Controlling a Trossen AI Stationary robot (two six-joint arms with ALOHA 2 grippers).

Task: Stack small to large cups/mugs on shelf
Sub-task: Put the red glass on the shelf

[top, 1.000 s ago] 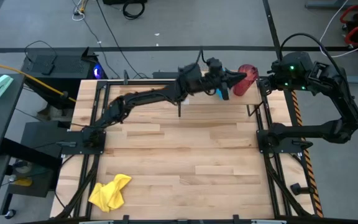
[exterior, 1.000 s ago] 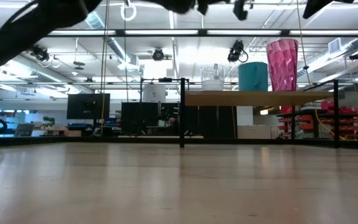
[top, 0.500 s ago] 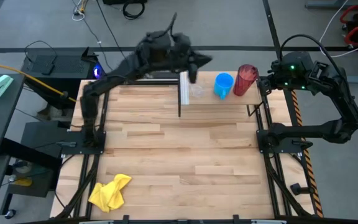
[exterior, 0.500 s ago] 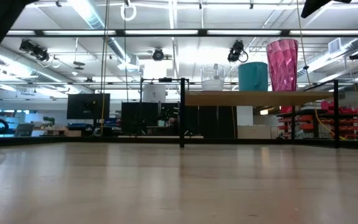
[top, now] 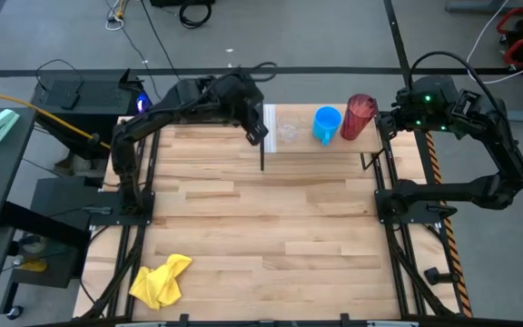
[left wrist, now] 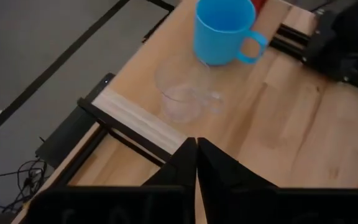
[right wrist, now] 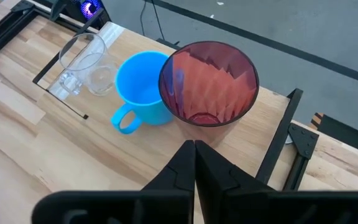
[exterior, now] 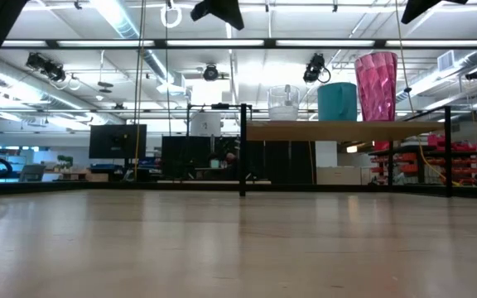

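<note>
While both arms hang over the far edge of the desk, the three vessels stand in a row on the shelf, a light wooden board raised on thin black uprights along that far edge. From the shelf's white end panel toward the far right corner of the desk they run: the small clear cup, the blue mug just beside it with its handle turned toward the near side, and the dark red tumbler touching or nearly touching the mug. All three are upright, side by side, none nested in another.

The left pincer has its two dark fingers pressed together with nothing between them; it sits above the white end of the shelf, near the clear cup but apart from it. The right pincer is likewise closed on nothing, held above the far right corner of the desk, just beside the tumbler. A crumpled yellow cloth lies near the desk's near left corner, well apart from the shelf.
</note>
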